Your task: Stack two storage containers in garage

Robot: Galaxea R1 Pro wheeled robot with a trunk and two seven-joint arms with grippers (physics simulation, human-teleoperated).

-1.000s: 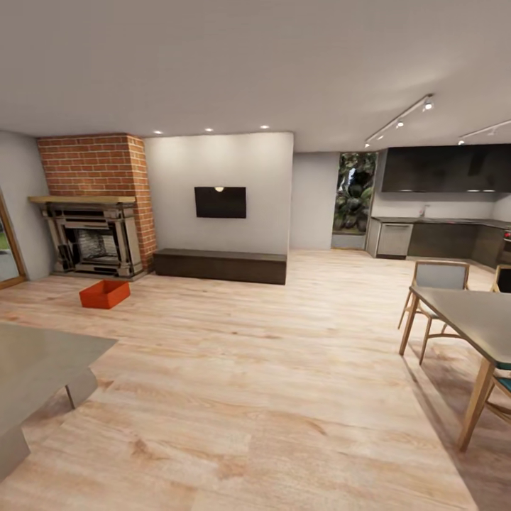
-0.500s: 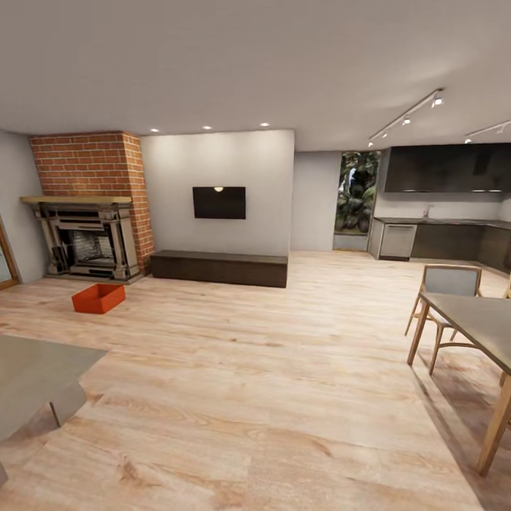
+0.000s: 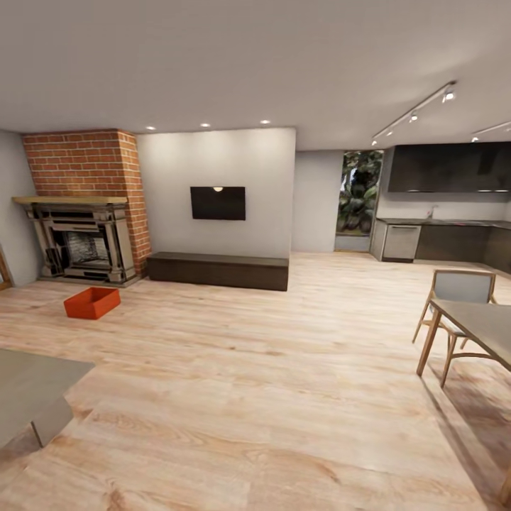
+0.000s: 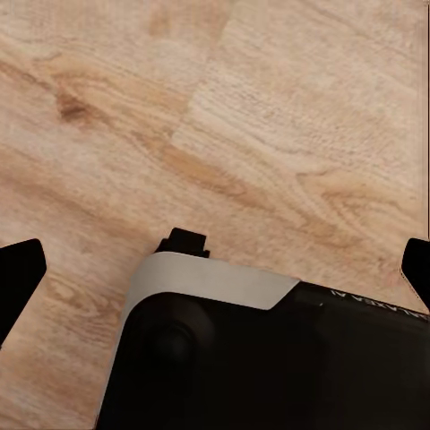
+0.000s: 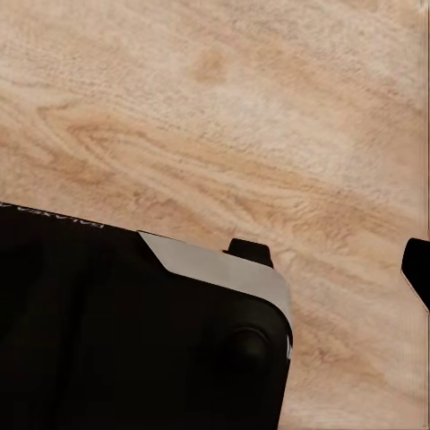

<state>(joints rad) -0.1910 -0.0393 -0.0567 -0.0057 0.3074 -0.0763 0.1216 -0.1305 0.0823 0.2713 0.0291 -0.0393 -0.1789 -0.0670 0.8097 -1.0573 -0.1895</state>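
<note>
1. One orange-red rectangular topless storage container (image 3: 91, 302) is seen on the light wood-plank floor (image 3: 270, 369), well ahead of both tools, just before the brick-and-stone fireplace (image 3: 81, 213).
2. A long dark wooden cabinet (image 3: 218, 270) is seen beside the fireplace, under a wall-mounted black screen (image 3: 218, 203).
3. Left tool (image 4: 215, 269): fingertips spread wide, nothing held, wood planks beneath.
4. Right tool (image 5: 421, 269): one fingertip is seen; its state cannot be told.

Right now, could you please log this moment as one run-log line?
phase: in living room | orange-red rectangular topless bin: on wood-plank floor near brick fireplace | grippers: empty
</note>
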